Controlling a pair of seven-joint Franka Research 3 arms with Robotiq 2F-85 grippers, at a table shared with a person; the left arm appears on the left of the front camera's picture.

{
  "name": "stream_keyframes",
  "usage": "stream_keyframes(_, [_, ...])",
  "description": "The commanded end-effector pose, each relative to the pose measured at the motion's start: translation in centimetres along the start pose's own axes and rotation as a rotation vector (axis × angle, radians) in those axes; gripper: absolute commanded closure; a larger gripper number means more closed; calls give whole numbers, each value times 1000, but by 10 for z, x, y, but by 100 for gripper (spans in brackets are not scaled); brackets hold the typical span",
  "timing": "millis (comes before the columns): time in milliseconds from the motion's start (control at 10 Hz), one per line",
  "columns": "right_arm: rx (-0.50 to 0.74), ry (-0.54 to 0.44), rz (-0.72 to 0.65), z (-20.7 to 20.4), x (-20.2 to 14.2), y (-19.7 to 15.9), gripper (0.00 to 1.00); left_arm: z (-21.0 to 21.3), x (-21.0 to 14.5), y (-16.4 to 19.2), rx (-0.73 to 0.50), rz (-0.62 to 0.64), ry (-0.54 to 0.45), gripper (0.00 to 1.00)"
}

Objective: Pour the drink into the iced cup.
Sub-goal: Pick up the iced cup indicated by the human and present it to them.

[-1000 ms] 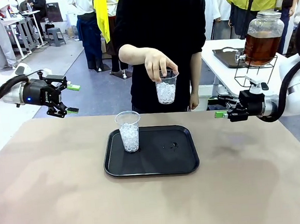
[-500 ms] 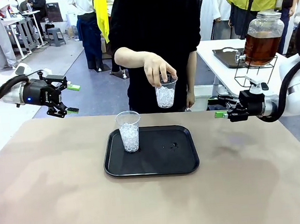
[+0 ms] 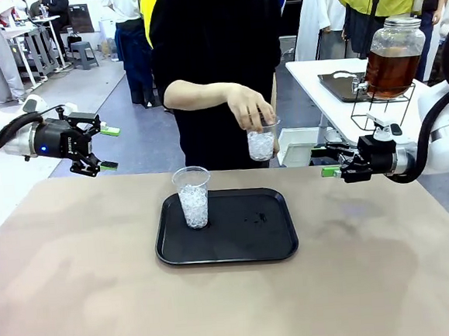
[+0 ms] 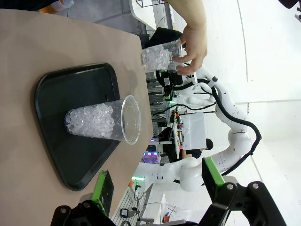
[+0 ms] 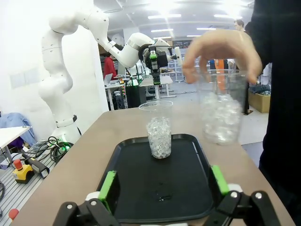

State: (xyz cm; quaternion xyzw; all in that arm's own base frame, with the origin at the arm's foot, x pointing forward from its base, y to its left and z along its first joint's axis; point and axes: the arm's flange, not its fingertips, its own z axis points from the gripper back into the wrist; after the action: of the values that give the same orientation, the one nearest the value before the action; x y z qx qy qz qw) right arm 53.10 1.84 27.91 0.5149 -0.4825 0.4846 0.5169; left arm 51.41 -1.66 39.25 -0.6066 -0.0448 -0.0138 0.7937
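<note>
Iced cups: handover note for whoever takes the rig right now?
Left gripper: open, empty, in the air at the table's far left.
Right gripper: open, empty, in the air at the table's far right.
One cup of ice stands on the black tray. The person's hand holds a second cup of ice by its rim, in the air beyond the tray.
Done: nothing poured; both cups hold only ice.
Left: pour the drink.

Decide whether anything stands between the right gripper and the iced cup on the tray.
Nothing visible does. From the right gripper the standing iced cup is straight ahead across the bare tray. The person's hand holds a second iced cup off to one side.
</note>
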Motion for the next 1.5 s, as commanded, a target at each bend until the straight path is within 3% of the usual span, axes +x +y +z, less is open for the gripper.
stream_keyframes(0, [2,-5,5,1,3,0,0,0,0,-2,0,-2,-1,0])
stream_keyframes(1400, [2,-5,5,1,3,0,0,0,0,-2,0,-2,-1,0])
